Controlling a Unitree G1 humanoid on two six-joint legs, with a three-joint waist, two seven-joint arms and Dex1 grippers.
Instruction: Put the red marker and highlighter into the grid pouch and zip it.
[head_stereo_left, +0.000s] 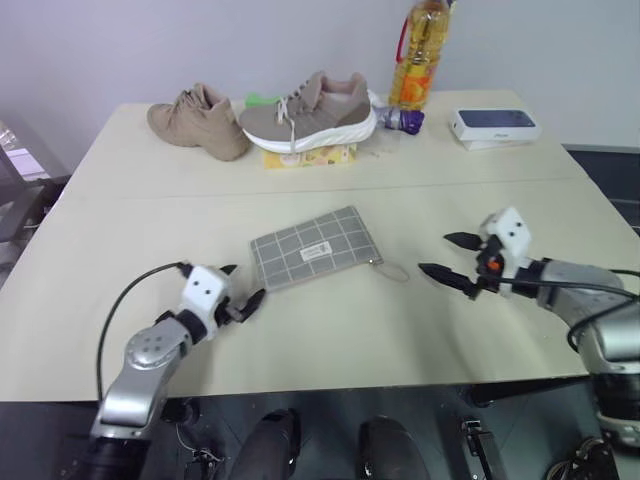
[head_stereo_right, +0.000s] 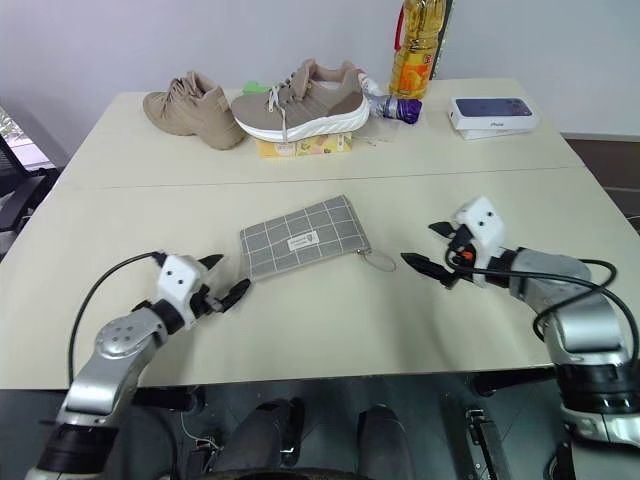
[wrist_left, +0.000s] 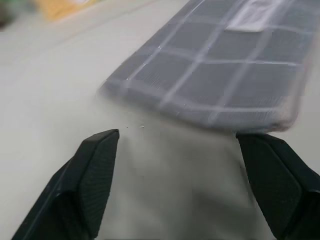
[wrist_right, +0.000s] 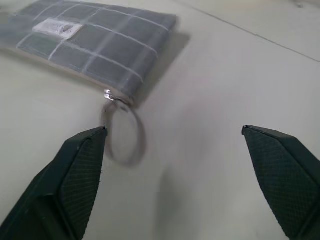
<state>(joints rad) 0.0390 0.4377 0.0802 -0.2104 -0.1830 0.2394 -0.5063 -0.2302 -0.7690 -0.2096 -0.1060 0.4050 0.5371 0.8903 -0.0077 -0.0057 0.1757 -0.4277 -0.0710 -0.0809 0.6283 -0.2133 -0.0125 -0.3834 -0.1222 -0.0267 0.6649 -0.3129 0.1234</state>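
The grid pouch (head_stereo_left: 312, 248) lies flat in the middle of the table, grey with white lines and a small white label. Its zipper pull cord (head_stereo_left: 390, 268) trails from its near right corner as a loop (wrist_right: 125, 132). My left gripper (head_stereo_left: 245, 285) is open, low over the table just left of the pouch's near left corner (wrist_left: 150, 95), with nothing between its fingers. To the right of the cord, my right gripper (head_stereo_left: 435, 253) is wide open, pointing at the pouch and empty. The red marker and the highlighter are out of view.
Two tan shoes (head_stereo_left: 200, 120) (head_stereo_left: 310, 110) sit at the table's back, one on a yellow box (head_stereo_left: 305, 157). An oil bottle (head_stereo_left: 420, 55), a small purple object (head_stereo_left: 405, 120) and a white phone box (head_stereo_left: 495, 125) stand at the back right.
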